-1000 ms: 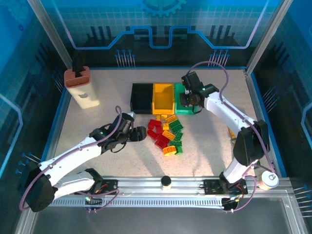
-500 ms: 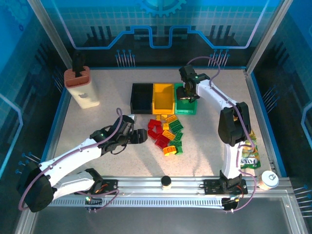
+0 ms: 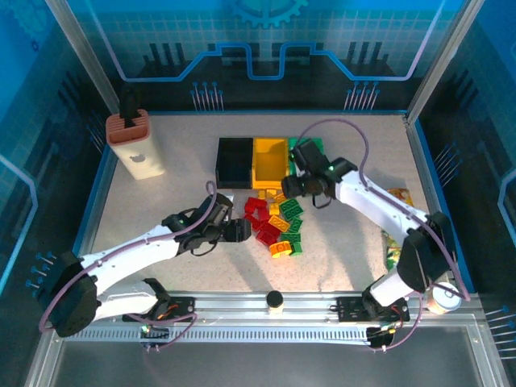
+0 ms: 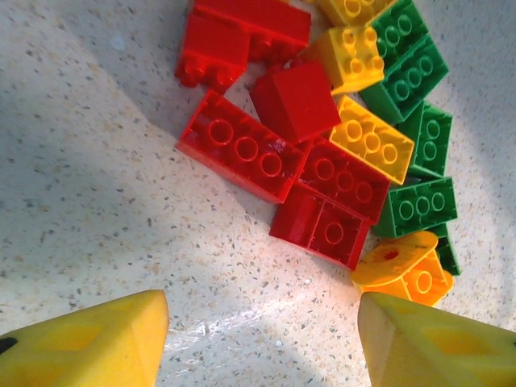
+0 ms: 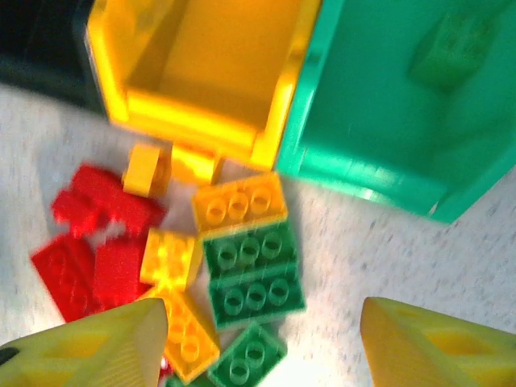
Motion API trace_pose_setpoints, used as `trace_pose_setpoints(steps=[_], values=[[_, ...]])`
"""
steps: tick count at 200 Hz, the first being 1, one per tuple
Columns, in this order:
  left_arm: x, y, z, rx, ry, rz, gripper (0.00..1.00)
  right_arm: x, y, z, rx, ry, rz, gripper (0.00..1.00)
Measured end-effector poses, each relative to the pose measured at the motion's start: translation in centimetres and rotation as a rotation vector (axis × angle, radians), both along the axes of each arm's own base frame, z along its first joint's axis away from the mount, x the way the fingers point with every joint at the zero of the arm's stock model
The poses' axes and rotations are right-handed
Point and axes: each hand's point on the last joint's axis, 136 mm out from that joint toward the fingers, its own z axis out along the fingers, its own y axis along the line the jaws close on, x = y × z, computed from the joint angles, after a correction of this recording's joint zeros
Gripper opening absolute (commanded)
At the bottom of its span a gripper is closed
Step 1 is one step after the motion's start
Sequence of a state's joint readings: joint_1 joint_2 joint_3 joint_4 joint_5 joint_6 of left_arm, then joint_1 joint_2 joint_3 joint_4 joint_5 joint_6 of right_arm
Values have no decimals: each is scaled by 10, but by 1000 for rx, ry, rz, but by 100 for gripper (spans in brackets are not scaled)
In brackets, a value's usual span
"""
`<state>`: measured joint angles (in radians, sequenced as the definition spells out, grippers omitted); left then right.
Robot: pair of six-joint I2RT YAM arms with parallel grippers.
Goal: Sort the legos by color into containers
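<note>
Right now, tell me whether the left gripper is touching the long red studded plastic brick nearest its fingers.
Apart. The left wrist view shows bare speckled tabletop between the left gripper and that long red brick.

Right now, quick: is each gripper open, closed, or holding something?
Left gripper: open, holding nothing.
Right gripper: open, holding nothing.

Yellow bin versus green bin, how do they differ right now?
Contents: the green bin holds one green brick, while the yellow bin looks empty. Place: the yellow bin sits mid-row beside the black bin, and the green bin stands at the right end. Colour: the yellow bin is yellow and the green bin is green. Both are open-topped, rectangular, equal in size and side by side.
</note>
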<state>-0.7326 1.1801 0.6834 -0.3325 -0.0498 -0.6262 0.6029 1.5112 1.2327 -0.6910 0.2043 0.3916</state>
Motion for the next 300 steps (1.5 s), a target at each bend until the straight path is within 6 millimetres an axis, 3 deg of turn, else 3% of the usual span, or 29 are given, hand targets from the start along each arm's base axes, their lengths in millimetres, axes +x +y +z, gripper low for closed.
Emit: trace_pose_setpoints(steps=[47, 102, 149, 197, 230, 274, 300], values=[[-9, -16, -9, -2, 22, -61, 63, -90, -5, -58, 12, 151, 32, 59], [-16, -32, -6, -55, 14, -115, 62, -140, -10, -99, 18, 252, 20, 56], [-29, -43, -7, -60, 12, -167, 61, -149, -1, -115, 40, 283, 13, 54], [-35, -39, -18, -48, 31, -173, 62, -145, 4, -132, 39, 303, -18, 53], [-34, -40, -17, -53, 25, -173, 62, -142, 7, -138, 41, 303, -42, 41], [-34, -39, -18, -53, 24, -173, 61, -140, 1, -134, 39, 280, -77, 32], [-33, -40, -17, -54, 19, -171, 61, -139, -10, -113, 43, 225, -89, 32]])
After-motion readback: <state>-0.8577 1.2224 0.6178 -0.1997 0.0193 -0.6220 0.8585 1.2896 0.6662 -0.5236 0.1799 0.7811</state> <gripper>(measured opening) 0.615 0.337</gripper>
